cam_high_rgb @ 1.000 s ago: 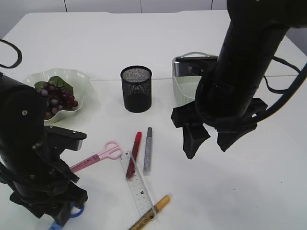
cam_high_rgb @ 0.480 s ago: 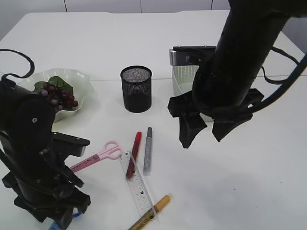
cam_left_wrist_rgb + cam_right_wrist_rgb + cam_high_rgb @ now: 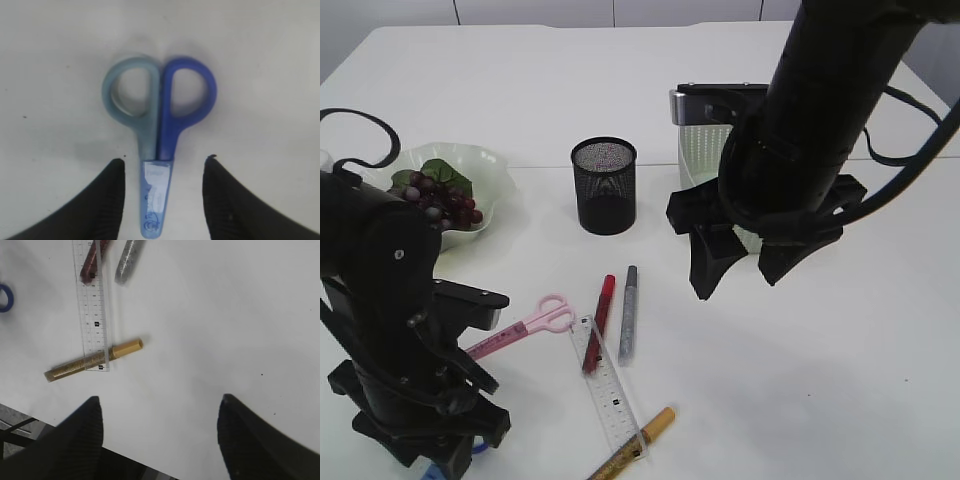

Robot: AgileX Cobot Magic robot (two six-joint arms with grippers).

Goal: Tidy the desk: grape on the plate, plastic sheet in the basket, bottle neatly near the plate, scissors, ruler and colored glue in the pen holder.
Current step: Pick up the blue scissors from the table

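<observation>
Two fingers of the left gripper (image 3: 162,200) stand spread astride the blue scissors (image 3: 159,125), grasping nothing, ready to pinch; right gripper (image 3: 735,270), released, hangs right of the pen holder (image 3: 605,185).

White table (image 3: 840,400) carries ruler (image 3: 605,385), scissors (image 3: 157,130), pen holder (image 3: 605,186)

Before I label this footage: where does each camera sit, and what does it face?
Exterior: raised front, slanting down at the white table; both black arms show.
Left wrist: straight down on blue-handled scissors between the open left gripper.
Right wrist: down past the open right gripper at the clear plastic ruler lying over the gold glitter glue pen.
Shared: exterior and right wrist both show ruler and gold pen.
</observation>
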